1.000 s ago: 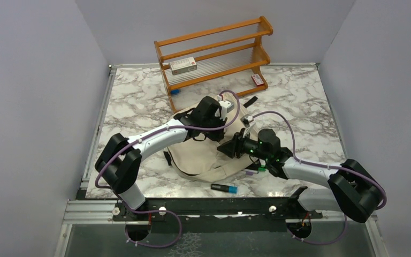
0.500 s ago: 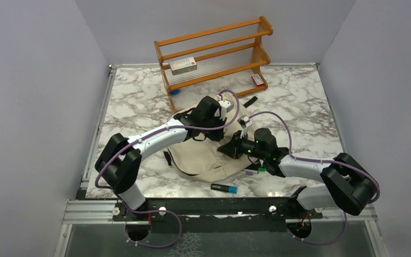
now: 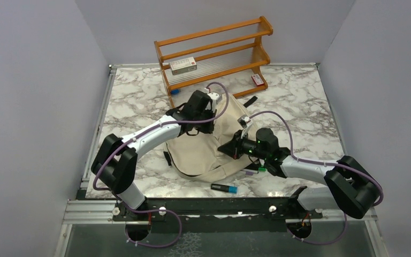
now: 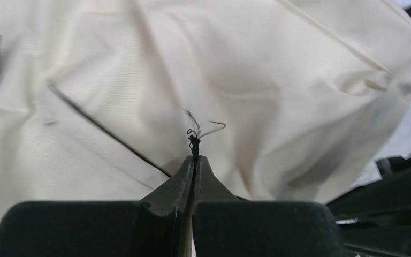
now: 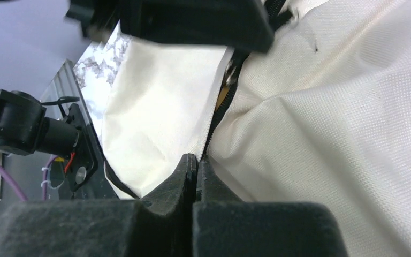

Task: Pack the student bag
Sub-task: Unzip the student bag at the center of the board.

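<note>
The student bag [image 3: 203, 152], a cream fabric backpack with black zipper lines, lies on the marble table between the two arms. My left gripper [image 3: 191, 127] is over its far part. In the left wrist view, this gripper [image 4: 194, 156] is shut on a frayed black cord [image 4: 194, 140] that sticks out past the tips, over the bag's cloth [image 4: 278, 80]. My right gripper [image 3: 226, 149] reaches in from the right. In the right wrist view, it [image 5: 196, 158] is shut on the bag's edge [image 5: 342, 118] where the black zipper line [image 5: 214, 123] runs down to the tips.
A wooden rack [image 3: 214, 53] stands at the back, holding a white and red box [image 3: 183, 65]. A small red item [image 3: 256, 80] and a blue one [image 3: 175, 91] lie at its foot. A black marker with a blue cap [image 3: 224, 187] lies near the front edge.
My right gripper has closed on the bag's zipper edge. The left gripper has moved back and to the left with the cord, uncovering more of the bag's cloth.
</note>
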